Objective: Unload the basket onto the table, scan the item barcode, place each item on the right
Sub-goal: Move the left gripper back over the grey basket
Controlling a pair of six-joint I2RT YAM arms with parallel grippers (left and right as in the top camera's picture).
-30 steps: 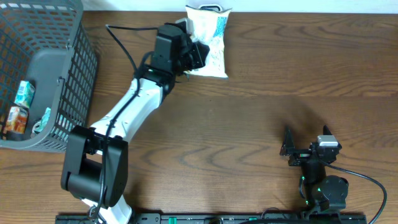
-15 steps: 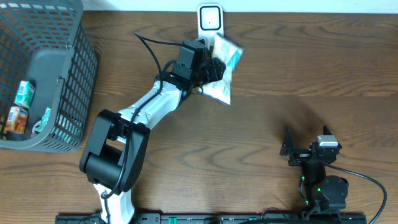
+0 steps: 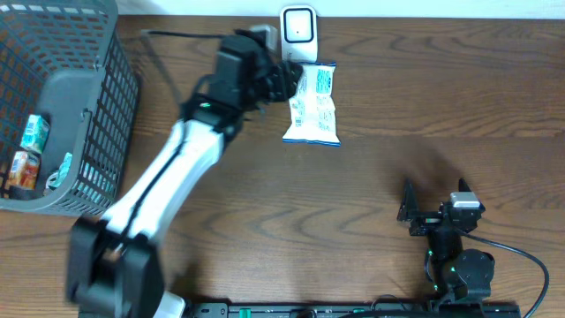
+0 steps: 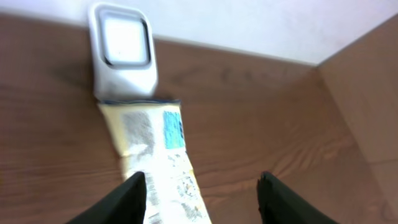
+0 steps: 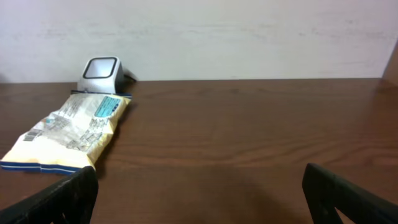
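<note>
The item, a white and blue snack bag (image 3: pixel 312 104), lies flat on the wooden table just in front of the white barcode scanner (image 3: pixel 298 24). My left gripper (image 3: pixel 281 81) hovers at the bag's upper left corner, open and holding nothing. In the left wrist view the bag (image 4: pixel 158 162) runs from the scanner (image 4: pixel 122 53) down under the left finger (image 4: pixel 127 202), with the jaws spread wide. My right gripper (image 3: pixel 433 208) rests open at the lower right, far from the bag (image 5: pixel 68 134) and the scanner (image 5: pixel 101 73).
A grey mesh basket (image 3: pixel 106 97) stands at the table's left edge with a few small packages inside. A white wall runs behind the scanner. Bare wood lies between the bag and the right arm.
The left gripper opened and let go of the bag, which now lies flat in front of the scanner. The left arm rose a little. The right arm has not moved.
</note>
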